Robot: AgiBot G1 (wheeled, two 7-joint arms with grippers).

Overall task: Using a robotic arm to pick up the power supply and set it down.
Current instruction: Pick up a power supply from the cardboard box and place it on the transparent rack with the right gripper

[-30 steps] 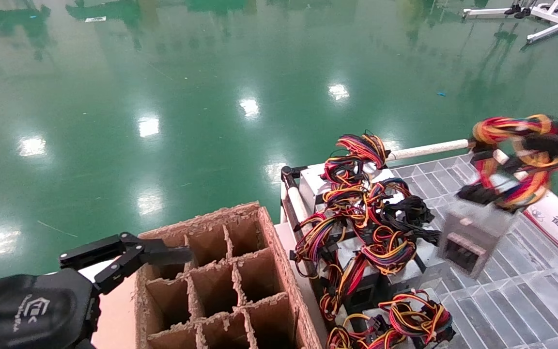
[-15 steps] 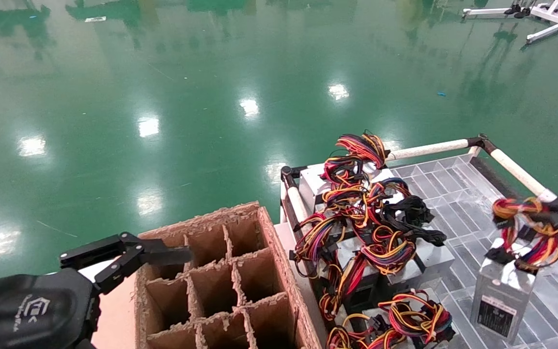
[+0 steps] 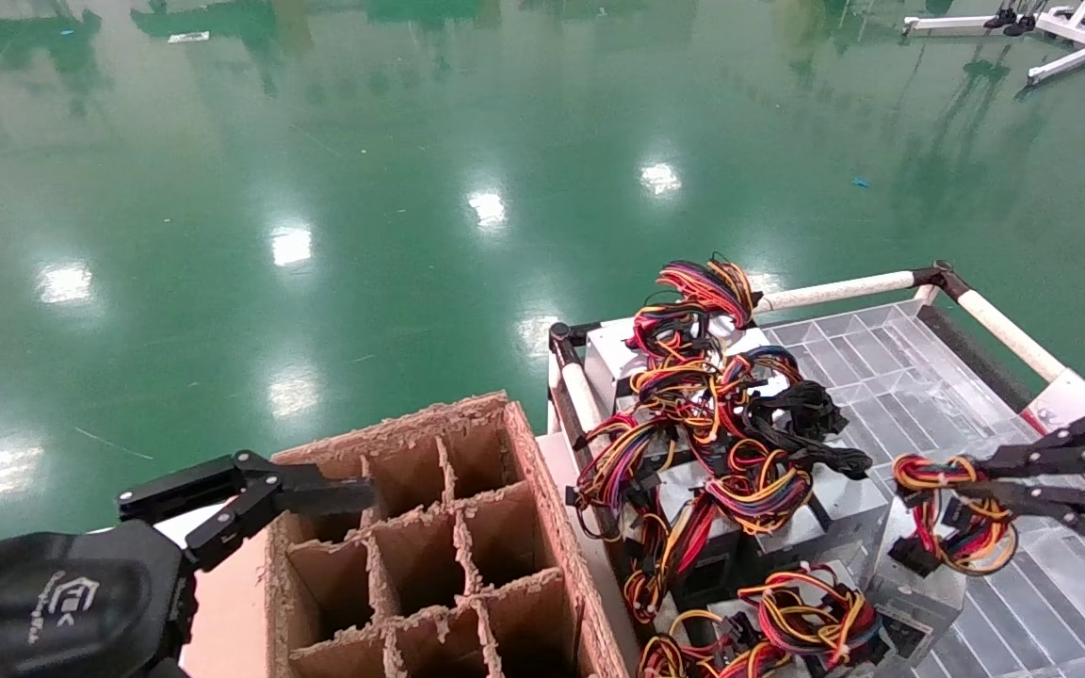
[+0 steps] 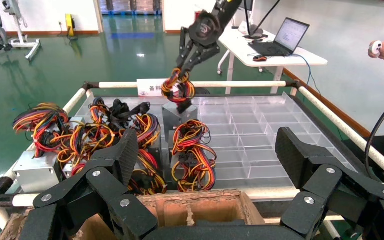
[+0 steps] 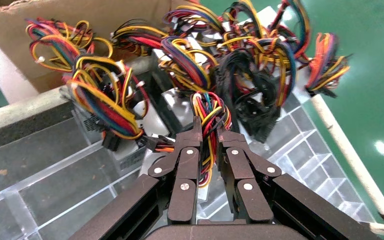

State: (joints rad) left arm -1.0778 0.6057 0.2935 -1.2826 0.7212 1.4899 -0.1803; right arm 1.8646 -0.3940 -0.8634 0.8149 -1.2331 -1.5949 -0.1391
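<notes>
My right gripper is shut on the looped red, yellow and black wire bundle of the grey power supply. The box hangs tilted beneath it, low over the clear tray, just right of the pile. In the right wrist view the fingers pinch the wire bundle. The left wrist view shows the power supply far off, its base down among the tray's compartments. My left gripper stays open and empty at the cardboard box's far-left corner.
A brown cardboard divider box stands left of the tray. A pile of other power supplies with tangled wires fills the tray's left side. White rails edge the tray. Green floor lies beyond.
My right gripper has brought the power supply down from high at the far right, lower and leftward toward the pile. The left arm has not moved.
</notes>
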